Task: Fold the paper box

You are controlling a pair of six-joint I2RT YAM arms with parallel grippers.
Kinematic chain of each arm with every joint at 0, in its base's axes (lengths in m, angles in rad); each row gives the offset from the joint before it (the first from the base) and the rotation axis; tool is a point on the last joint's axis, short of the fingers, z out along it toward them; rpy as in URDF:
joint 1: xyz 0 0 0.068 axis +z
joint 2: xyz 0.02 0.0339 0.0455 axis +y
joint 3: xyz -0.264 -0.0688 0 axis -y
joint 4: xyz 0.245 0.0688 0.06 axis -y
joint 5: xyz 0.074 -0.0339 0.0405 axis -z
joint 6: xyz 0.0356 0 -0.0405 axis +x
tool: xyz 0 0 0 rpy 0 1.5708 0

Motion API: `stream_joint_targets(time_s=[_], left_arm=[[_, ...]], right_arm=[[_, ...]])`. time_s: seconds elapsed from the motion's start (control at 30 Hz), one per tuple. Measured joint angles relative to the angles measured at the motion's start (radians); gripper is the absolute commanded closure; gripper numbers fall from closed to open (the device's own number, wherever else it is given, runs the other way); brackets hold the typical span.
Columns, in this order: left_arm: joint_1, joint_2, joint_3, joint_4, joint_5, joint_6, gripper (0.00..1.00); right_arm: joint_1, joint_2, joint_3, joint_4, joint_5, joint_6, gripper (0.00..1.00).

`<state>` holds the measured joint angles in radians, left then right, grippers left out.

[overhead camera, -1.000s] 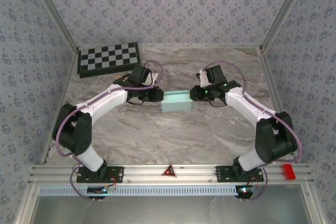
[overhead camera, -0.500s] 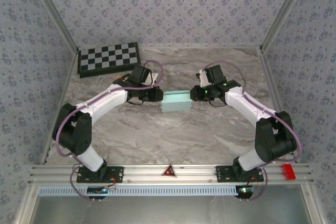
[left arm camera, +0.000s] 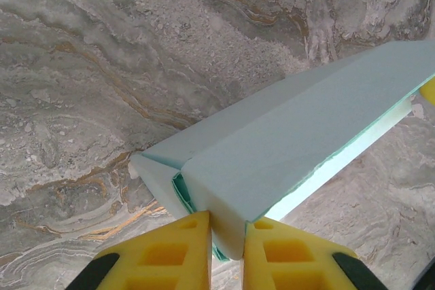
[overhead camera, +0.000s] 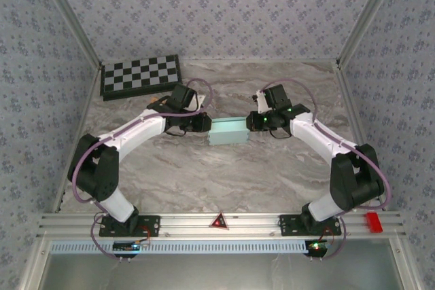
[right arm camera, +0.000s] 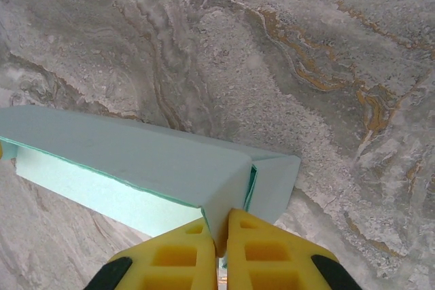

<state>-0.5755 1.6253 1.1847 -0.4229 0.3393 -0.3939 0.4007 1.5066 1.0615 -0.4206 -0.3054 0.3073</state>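
Observation:
The paper box (overhead camera: 228, 131) is a pale light-blue cardboard shape, partly folded, lying at the middle of the marble table between my two arms. My left gripper (overhead camera: 207, 124) is at its left end and my right gripper (overhead camera: 250, 121) at its right end. In the left wrist view the yellow fingers (left arm camera: 163, 252) are shut on a folded end flap of the box (left arm camera: 299, 134). In the right wrist view the yellow fingers (right arm camera: 262, 252) pinch the opposite end flap of the box (right arm camera: 143, 161) almost flat.
A black-and-white checkerboard (overhead camera: 141, 75) lies at the back left corner of the table (overhead camera: 224, 174). Patterned walls close in the back and both sides. An aluminium rail (overhead camera: 217, 222) with the arm bases runs along the near edge.
The right gripper's jaws have closed tighter on the box's right end flap. The box and the left gripper have hardly moved.

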Motion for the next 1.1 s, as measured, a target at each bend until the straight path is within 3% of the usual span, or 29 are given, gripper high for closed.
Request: stream_joint_targets(time_s=[0.8, 1.1], left_arm=[[-0.051, 0.0, -0.004, -0.034, -0.104, 0.03, 0.83], [-0.055, -0.002, -0.006, -0.035, -0.112, 0.03, 0.82]], right_arm=[[0.05, 0.0, 0.0, -0.026, 0.103, -0.02, 0.89], [0.056, 0.0, 0.0, -0.032, 0.116, -0.02, 0.84]])
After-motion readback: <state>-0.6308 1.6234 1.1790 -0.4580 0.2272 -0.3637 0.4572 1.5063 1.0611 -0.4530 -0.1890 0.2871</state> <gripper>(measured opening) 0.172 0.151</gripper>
